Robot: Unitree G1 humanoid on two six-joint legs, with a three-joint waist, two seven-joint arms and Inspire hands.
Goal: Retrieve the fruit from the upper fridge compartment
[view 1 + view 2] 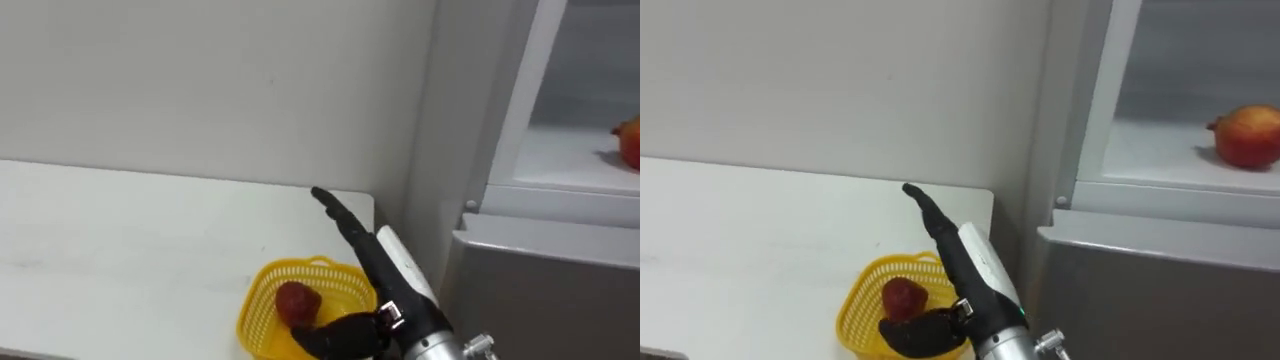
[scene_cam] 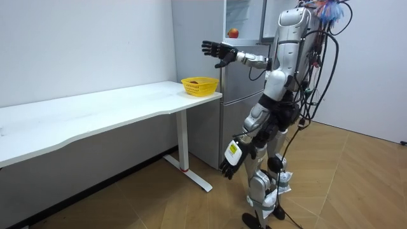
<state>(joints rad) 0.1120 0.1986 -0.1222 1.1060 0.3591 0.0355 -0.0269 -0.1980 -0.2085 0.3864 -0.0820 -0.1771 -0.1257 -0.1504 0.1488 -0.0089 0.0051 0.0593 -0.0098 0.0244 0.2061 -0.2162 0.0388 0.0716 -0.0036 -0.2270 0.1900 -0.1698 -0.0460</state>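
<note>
The upper fridge compartment (image 1: 585, 165) stands open, and a red pomegranate (image 1: 1245, 135) rests on its white shelf at the right. My right hand (image 1: 365, 250) is raised over the table's right end. It is open, with straight fingers pointing at the wall and the thumb above a yellow basket (image 1: 300, 268). A red fruit (image 1: 297, 303) lies inside that basket. In the room view I stand in front of the fridge (image 2: 238, 76), and my left hand (image 2: 232, 162) hangs open beside my thigh.
The white table (image 1: 120, 230) runs along the wall to my left, with the basket at its right end next to the fridge. The white edge of the open fridge door (image 1: 530, 90) rises at the right. The grey lower door (image 1: 540, 290) is closed.
</note>
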